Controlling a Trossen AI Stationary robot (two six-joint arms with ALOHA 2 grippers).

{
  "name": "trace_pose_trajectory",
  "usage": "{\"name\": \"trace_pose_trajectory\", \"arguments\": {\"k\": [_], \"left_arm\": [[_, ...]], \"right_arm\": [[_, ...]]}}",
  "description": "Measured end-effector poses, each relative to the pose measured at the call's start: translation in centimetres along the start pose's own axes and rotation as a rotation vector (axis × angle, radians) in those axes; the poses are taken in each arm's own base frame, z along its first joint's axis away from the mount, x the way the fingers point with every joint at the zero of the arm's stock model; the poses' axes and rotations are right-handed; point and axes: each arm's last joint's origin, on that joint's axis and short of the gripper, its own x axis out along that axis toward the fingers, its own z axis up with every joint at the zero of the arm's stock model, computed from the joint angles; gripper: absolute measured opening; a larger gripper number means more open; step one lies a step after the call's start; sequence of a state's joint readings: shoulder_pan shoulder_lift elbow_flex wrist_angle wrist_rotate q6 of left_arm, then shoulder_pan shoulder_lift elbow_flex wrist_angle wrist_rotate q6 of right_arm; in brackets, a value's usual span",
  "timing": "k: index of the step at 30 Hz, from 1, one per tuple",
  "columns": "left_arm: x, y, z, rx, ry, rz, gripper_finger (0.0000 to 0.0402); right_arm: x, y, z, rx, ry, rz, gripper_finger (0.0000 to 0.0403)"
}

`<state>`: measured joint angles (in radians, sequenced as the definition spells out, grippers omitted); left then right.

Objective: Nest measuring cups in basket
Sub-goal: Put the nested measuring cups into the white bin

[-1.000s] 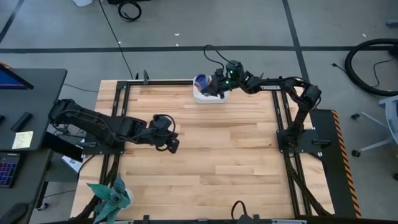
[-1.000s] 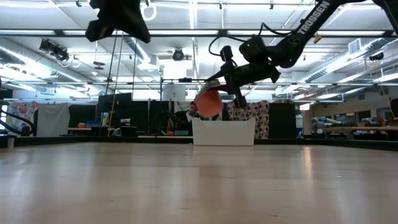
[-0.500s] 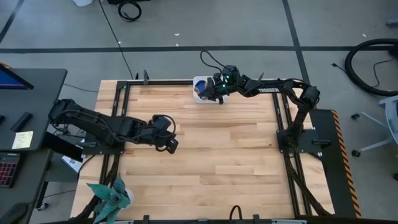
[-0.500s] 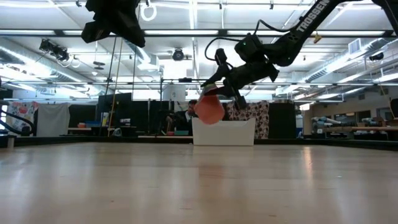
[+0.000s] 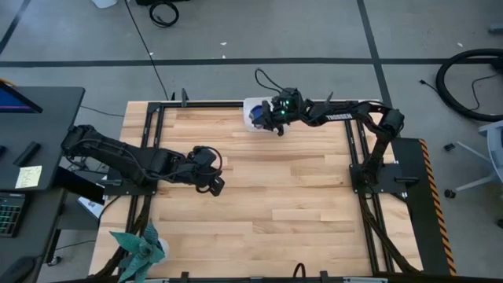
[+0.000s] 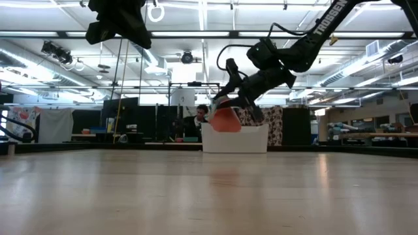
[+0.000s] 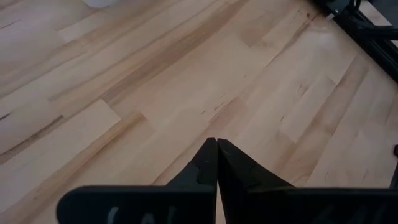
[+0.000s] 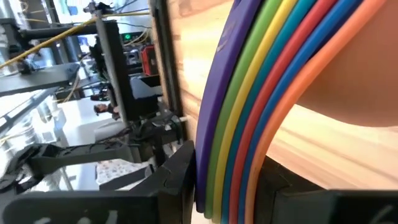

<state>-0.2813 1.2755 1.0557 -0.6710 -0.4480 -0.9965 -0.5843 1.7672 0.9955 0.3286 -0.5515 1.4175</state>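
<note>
The measuring cups (image 8: 249, 106) are nested in one stack, dark blue on one side and orange on the other, with my right gripper (image 5: 275, 118) shut on it. The orange bowl (image 6: 224, 120) hangs at the rim of the white basket (image 6: 236, 138), which stands on the table's far edge (image 5: 253, 123). I cannot tell whether cup and basket touch. My left gripper (image 5: 215, 182) hovers shut over the table's left middle, its fingertips (image 7: 216, 148) together above bare wood. My right gripper pinches the stacked flat handles (image 8: 231, 163) between its two fingers, one finger (image 8: 177, 180) on the dark blue side, the other on the orange side. It comes from the table's right, slanting slightly down. The bowls hang beyond the fingertips over the basket's left part.
Black frame rails (image 5: 157, 149) run along the table's left, right and far edges. A teal spiky plant (image 5: 141, 248) stands at the near left corner. A person (image 6: 200, 119) shows in the room behind the basket. Bare wood (image 5: 283, 196) fills the table's middle.
My right gripper has sunk a little toward the basket and rolled about its own line, turning the stack of cups with it; the orange bowl now sits lower, at the basket's rim. My left gripper has kept still.
</note>
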Motion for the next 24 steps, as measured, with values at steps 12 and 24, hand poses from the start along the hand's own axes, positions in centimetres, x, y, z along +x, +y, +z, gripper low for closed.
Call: {"name": "trace_pose_trajectory", "arguments": {"k": [12, 24], "left_arm": [[0.0, 0.0, 0.0, 0.024, 0.000, 0.000, 0.0005], [0.0, 0.0, 0.0, 0.025, 0.001, 0.002, 0.0005]], "right_arm": [[-0.4, -2.6, -0.5, 0.035, -0.093, 0.057, 0.0101], [-0.8, -5.1, -1.5, 0.018, -0.124, 0.015, 0.0101]]}}
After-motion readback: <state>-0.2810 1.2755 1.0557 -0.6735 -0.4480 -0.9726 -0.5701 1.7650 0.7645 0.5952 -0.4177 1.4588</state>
